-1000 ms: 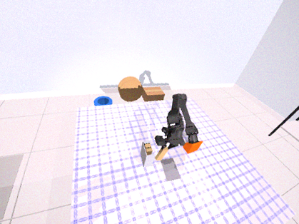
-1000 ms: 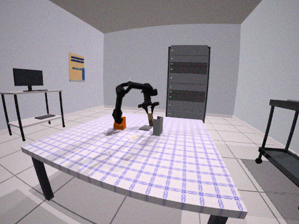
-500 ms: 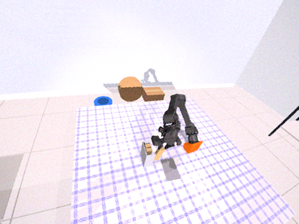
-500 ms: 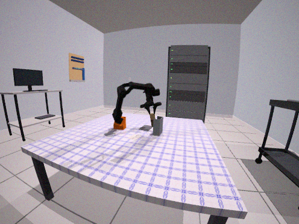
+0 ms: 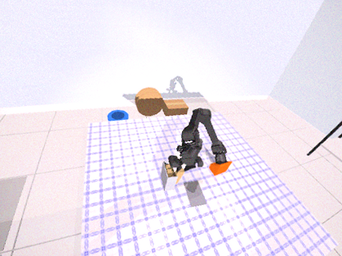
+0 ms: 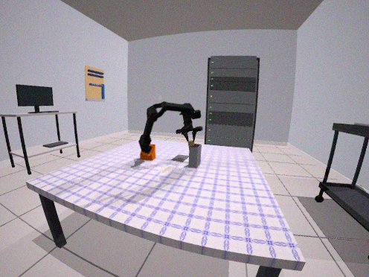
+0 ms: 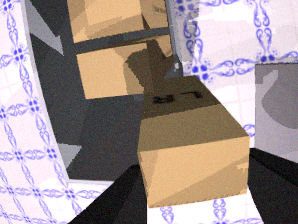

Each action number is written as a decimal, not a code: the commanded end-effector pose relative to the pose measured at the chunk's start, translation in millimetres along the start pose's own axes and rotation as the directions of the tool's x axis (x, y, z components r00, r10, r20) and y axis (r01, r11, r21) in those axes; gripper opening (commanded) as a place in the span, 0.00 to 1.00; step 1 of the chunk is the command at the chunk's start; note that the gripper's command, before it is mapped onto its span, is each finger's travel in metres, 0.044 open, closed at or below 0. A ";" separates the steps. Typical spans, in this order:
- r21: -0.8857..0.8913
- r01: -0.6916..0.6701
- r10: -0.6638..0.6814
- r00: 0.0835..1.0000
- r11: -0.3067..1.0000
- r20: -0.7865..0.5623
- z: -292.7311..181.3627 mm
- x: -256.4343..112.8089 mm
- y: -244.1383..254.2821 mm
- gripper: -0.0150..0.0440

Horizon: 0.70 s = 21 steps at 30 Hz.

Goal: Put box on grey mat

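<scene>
While two boxes (image 7: 112, 72) occupy the bin (image 5: 169, 183) (image 6: 195, 156) (image 7: 100, 140), the gripper (image 5: 183, 168) (image 6: 190, 141) (image 7: 194, 167) pinches a third box (image 5: 180, 176) (image 7: 195, 172) near the grey mat (image 5: 195, 194) (image 6: 180, 158) (image 7: 277, 107).

Pale walls around a tiled floor

Bluish-white walls (image 5: 104, 27) (image 6: 164, 67) enclose pale floor tiles (image 5: 60, 136) (image 6: 283, 167) with dark joints. In the exterior view, a tall server rack (image 6: 257, 93) with small green lights stands at the far wall. A monitor (image 6: 34, 95) tops a side desk (image 6: 41, 113); a tan poster (image 6: 94, 80) with blue markings hangs nearby. Opposite stands a black cart (image 6: 328, 164). Bright light washes the wall in the top view.
</scene>
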<state>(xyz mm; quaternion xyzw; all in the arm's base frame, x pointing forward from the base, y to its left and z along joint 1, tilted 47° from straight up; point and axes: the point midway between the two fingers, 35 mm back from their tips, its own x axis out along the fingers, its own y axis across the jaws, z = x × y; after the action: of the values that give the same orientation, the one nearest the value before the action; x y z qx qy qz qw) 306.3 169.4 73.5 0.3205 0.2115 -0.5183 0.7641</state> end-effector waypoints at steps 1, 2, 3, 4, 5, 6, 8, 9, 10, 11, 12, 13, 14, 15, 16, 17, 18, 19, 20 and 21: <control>-0.007 0.001 -0.001 1.000 1.000 0.008 0.1 3.2 7.9 0.51; -0.007 0.001 -0.001 1.000 1.000 0.008 0.2 3.6 9.5 0.51; -0.007 0.001 -0.001 1.000 1.000 0.008 0.3 4.0 11.1 0.51; -0.007 0.001 -0.001 1.000 1.000 0.008 0.4 4.4 12.7 0.51; -0.007 0.001 -0.001 1.000 1.000 0.008 0.5 4.7 13.9 0.51; -0.007 0.001 -0.001 1.000 1.000 0.008 0.5 4.9 14.7 0.51; -0.007 0.001 -0.001 1.000 1.000 0.008 0.5 5.0 15.0 0.51; -0.007 0.001 -0.001 1.000 1.000 0.008 0.5 5.3 15.0 0.51; -0.007 0.001 -0.001 1.000 1.000 0.008 0.5 6.1 15.0 0.51; -0.007 0.001 -0.001 1.000 1.000 0.008 0.5 7.5 15.1 0.51; -0.007 0.001 -0.001 1.000 1.000 0.008 0.4 9.2 15.2 0.51; -0.007 0.001 -0.001 1.000 1.000 0.008 0.4 10.8 15.3 0.51; -0.007 0.001 -0.001 1.000 1.000 0.008 0.4 12.5 15.4 0.51; -0.007 0.001 -0.001 1.000 1.000 0.008 0.4 14.1 15.4 0.51; -0.007 0.001 -0.001 1.000 1.000 0.008 0.4 15.8 15.5 0.51; -0.007 0.001 -0.001 1.000 1.000 0.008 0.4 17.4 15.5 0.51; -0.007 0.001 -0.001 1.000 1.000 0.008 0.4 19.1 15.6 0.51; -0.007 0.001 -0.001 1.000 1.000 0.008 0.4 20.7 15.6 0.51; -0.007 0.001 -0.001 1.000 1.000 0.008 0.4 22.4 15.7 0.51; -0.007 0.001 -0.001 1.000 1.000 0.008 0.4 24.0 15.7 0.51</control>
<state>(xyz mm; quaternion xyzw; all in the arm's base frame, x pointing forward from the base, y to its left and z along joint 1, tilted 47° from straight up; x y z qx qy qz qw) 327.1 162.6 66.6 0.3191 0.2113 -0.5189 0.7644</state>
